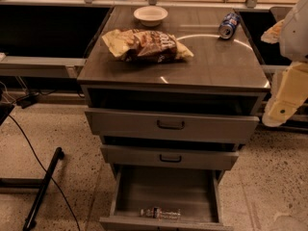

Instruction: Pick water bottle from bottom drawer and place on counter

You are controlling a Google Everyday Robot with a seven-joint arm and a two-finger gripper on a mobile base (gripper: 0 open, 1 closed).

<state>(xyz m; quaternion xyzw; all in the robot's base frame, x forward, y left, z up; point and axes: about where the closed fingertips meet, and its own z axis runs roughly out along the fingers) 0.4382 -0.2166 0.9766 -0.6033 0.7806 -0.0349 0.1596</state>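
The water bottle (160,213) lies on its side at the front of the open bottom drawer (163,189), its cap end to the left. The counter (211,57) is the glossy dark top of the cabinet. My gripper (279,110) hangs at the right edge of the view, just off the counter's right front corner, well above the counter top. It is well above and to the right of the bottle and holds nothing that I can see.
On the counter lie a crumpled chip bag (147,44), a white bowl (150,15) at the back and a blue soda can (229,25) on its side at the back right. The two upper drawers (171,125) stand slightly out. A black stand leg (43,189) and cable cross the floor at left.
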